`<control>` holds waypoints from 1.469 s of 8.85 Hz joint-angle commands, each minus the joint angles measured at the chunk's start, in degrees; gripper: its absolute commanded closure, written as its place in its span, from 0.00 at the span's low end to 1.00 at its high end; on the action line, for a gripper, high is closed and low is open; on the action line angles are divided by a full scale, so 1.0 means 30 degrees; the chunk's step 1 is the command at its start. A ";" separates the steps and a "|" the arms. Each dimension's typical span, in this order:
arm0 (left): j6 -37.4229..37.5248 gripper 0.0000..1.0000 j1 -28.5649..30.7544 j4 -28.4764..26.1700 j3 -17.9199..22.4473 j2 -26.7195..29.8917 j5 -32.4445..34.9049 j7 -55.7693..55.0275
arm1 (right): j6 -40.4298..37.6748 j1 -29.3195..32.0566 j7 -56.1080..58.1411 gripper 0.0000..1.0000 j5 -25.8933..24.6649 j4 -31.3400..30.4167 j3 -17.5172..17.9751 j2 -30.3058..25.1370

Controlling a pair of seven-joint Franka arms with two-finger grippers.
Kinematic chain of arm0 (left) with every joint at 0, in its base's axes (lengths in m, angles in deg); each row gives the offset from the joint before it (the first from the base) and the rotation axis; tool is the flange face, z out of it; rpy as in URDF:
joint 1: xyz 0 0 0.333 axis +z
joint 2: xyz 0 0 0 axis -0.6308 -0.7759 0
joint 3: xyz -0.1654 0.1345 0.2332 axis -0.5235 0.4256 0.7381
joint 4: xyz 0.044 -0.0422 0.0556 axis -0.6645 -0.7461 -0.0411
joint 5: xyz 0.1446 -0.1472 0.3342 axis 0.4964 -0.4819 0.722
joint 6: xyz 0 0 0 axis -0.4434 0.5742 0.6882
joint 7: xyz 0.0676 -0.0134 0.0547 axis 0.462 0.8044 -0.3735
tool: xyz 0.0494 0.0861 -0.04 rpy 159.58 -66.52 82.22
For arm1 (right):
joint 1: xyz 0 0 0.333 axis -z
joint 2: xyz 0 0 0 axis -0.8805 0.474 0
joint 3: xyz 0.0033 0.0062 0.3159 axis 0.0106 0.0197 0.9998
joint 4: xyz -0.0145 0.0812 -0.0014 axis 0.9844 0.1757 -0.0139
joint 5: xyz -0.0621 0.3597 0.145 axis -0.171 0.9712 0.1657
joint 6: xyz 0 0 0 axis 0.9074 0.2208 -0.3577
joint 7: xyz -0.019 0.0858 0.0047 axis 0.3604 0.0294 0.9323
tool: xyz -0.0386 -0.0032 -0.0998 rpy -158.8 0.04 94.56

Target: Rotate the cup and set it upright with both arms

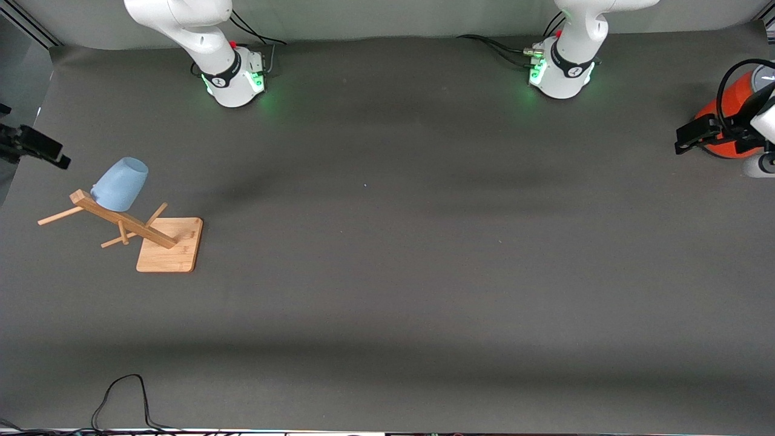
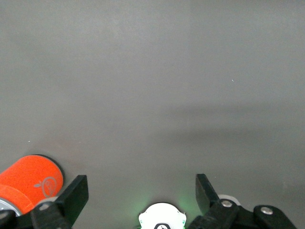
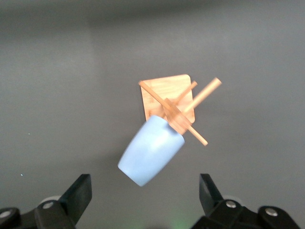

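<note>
The pale-blue cup hangs mouth-down and tilted on a peg of a wooden rack toward the right arm's end of the table. In the right wrist view the cup and the rack lie below my right gripper, which is open and empty, its fingers apart from the cup. In the front view the right gripper hovers beside the cup at the table's edge. My left gripper is open and empty over the left arm's end of the table.
A large orange can stands by the left gripper and shows in the left wrist view. The rack's pegs stick out sideways. A black cable lies at the table's near edge.
</note>
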 commanded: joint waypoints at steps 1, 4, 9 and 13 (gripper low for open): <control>-0.0272 0.00 0.0119 -0.0140 0.0035 0.0202 -0.0096 0.0305 | -0.0106 0.0008 -0.2878 0.00 -0.0063 -0.0799 -0.0550 -0.0517; -0.0710 0.00 0.0325 -0.0110 0.0123 0.0203 -0.0097 0.0334 | 0.0068 -0.0139 -1.0266 0.00 0.1044 -0.0857 -0.0816 -0.0253; -0.0945 0.00 0.0002 -0.0169 -0.0024 -0.1728 -0.2111 0.0364 | 0.4569 -0.0197 -1.2738 0.00 0.1404 -0.6556 -0.0816 -0.1977; -0.0653 0.00 -0.1632 -0.0432 -0.0024 -0.1701 -0.2031 -0.0044 | 0.8291 -0.0227 -1.2950 0.00 0.1404 -0.9843 -0.0816 -0.2186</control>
